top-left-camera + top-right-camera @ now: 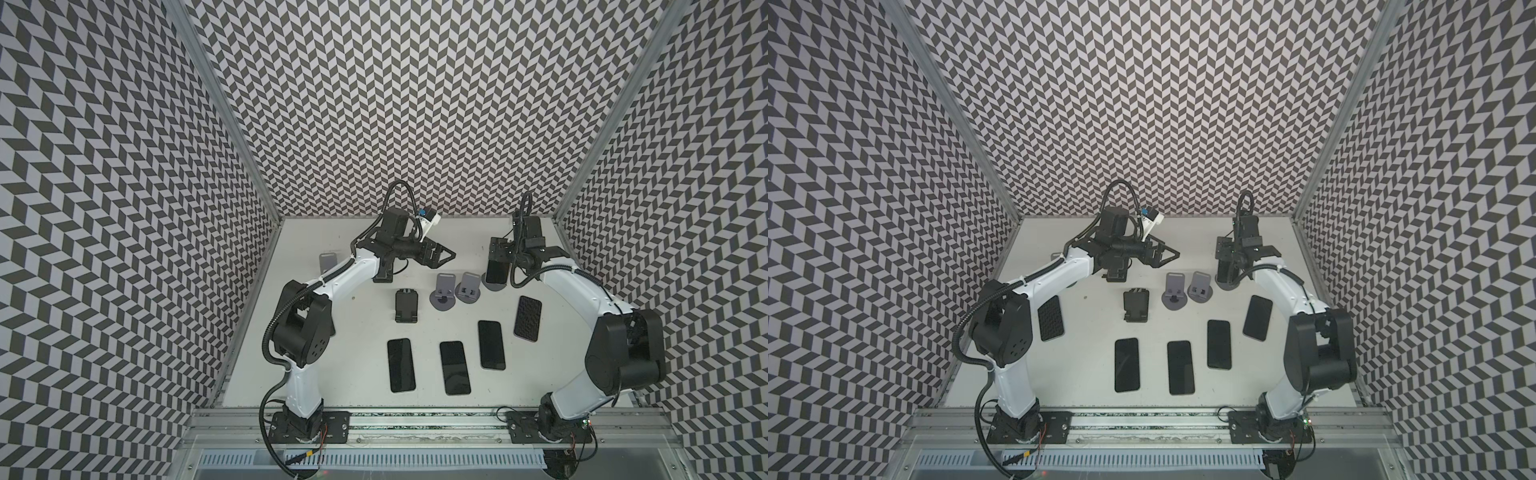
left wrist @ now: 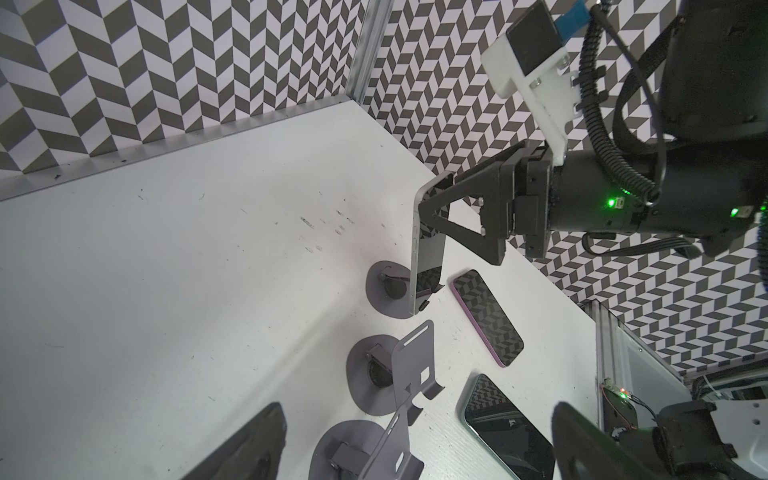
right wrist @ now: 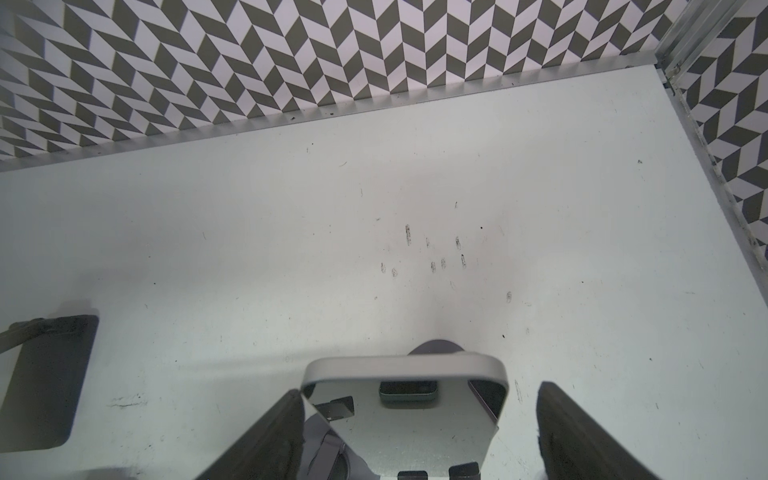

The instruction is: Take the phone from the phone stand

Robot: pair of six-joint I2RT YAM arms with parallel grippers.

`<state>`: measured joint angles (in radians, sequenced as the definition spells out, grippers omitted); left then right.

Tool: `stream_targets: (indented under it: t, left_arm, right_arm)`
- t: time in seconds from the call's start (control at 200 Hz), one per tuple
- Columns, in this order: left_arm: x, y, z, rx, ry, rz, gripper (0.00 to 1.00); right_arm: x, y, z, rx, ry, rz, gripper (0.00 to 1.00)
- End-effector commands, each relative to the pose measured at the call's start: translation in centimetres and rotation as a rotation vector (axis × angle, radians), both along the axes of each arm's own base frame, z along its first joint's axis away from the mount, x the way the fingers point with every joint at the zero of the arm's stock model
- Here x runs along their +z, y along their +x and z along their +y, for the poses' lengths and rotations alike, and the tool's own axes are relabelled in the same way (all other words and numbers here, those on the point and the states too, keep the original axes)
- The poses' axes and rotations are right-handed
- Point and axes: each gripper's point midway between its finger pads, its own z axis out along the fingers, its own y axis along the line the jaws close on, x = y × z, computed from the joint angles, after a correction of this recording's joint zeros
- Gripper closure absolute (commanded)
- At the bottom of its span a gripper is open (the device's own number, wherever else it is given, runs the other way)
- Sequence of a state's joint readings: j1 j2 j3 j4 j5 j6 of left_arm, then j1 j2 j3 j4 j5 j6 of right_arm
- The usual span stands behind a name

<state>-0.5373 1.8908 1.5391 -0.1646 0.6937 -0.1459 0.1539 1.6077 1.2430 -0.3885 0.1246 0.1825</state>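
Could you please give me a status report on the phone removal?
Left pincer open, empty. Right pincer open, straddling phone. Phone seated in stand. Empty stand beside, not touching.

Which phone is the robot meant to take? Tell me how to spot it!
Look at the row of grey stands near the back wall. At its right end, one phone stands propped in a stand; every other phone lies flat on the table.
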Motion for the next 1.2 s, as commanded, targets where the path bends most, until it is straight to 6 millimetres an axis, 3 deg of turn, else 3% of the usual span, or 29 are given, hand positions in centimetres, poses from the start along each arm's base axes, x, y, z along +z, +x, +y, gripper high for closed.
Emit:
stream_targets:
  t: [0.0,0.436,0.696,1.197]
  left_arm:
    - [-0.9,-0.1,-0.4,-0.017,0.014,-0.005,0.0]
    - [-0.8,-0.1,-0.4,-0.017,0.013,-0.006,0.0]
    - [-0.4,0.2,0.0,-0.005,0.018,-0.02,0.0]
    - [-0.6,0.6,0.5,0.004,0.016,-0.01,0.0]
  right_arm:
    - [0.6,1.1,0.3,0.016,0.006,-0.03,0.15]
    - [-0.5,1.6,0.9,0.027,0.03,0.002,0.18]
    - [-2.2,2.1,0.7,0.003,0.017,0.099,0.18]
    - [-2.9,2.2,0.4,-0.018,0.013,0.111,0.18]
